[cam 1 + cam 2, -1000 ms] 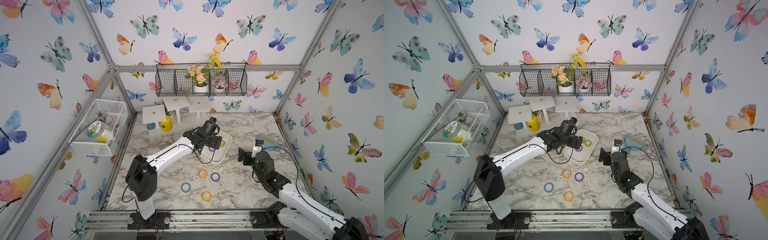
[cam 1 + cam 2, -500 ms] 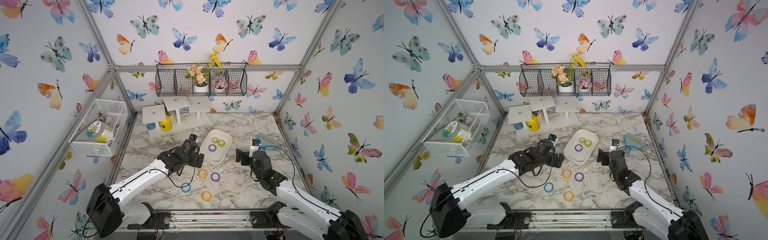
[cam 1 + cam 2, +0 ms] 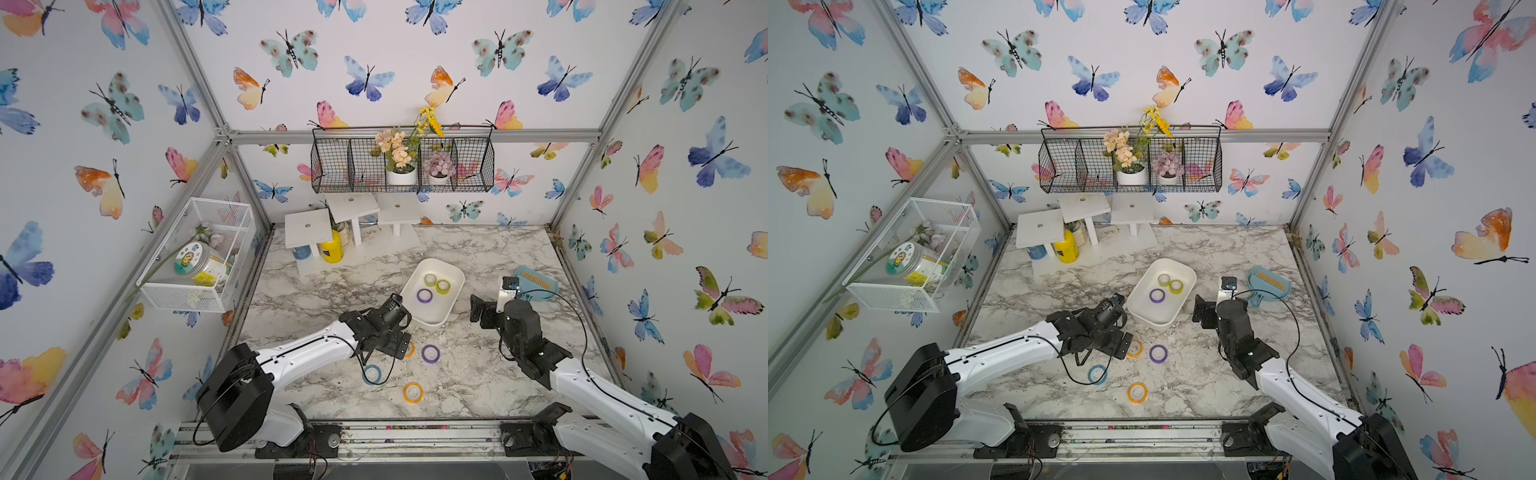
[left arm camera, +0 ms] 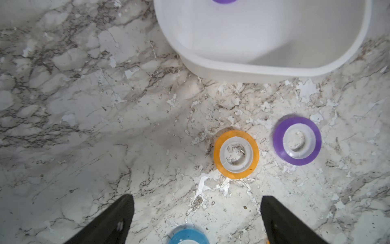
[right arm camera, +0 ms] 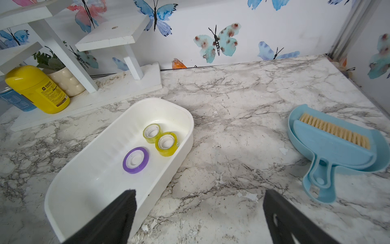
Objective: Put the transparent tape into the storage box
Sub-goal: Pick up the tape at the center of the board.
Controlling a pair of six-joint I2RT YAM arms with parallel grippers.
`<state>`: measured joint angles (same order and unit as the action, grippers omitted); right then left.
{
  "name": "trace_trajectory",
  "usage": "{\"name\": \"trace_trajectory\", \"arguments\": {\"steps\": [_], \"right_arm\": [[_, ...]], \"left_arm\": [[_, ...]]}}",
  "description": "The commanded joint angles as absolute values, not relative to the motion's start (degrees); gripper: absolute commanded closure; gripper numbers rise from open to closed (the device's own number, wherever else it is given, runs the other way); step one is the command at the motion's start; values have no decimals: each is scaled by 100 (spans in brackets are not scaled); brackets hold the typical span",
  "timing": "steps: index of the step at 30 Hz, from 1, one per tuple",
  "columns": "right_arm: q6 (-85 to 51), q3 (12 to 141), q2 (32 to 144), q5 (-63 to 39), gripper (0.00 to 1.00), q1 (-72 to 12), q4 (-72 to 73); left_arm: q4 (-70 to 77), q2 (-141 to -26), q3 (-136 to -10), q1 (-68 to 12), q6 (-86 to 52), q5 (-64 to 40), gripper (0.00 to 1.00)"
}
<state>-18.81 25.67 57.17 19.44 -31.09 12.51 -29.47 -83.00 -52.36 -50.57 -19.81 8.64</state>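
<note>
The left pincer [image 4: 197, 199] hung wide and empty near the orange roll [image 4: 218, 155] and purple roll [image 4: 278, 141], which lay flat on the worktop [image 4: 84, 105], holes up. Just beyond, the storage box [image 3: 432, 313] lay with its long axis slanting near-left to far-right and held three more rolls [image 5: 126, 161]. The right pincer [image 5: 200, 193] gaped empty beside it.

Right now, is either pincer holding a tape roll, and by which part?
Nothing is held. The left pincer and right pincer both stand open and empty.
</note>
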Motion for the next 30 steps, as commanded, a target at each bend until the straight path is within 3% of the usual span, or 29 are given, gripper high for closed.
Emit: {"name": "trace_trajectory", "arguments": {"steps": [1,16,30], "right_arm": [[-1828,2584,5741,1962,1,-3089,1311],[-1846,2584,5651,2048,1,-3085,1248],[-1837,2602,5606,2039,1,-3086,1187]], "left_arm": [[-2997,-8649,-5463,-5207,-1986,705,1],[-3017,-9802,-5946,-5412,-1758,405,6],[-2979,-10276,-6220,-5432,-1687,203,20]]}}
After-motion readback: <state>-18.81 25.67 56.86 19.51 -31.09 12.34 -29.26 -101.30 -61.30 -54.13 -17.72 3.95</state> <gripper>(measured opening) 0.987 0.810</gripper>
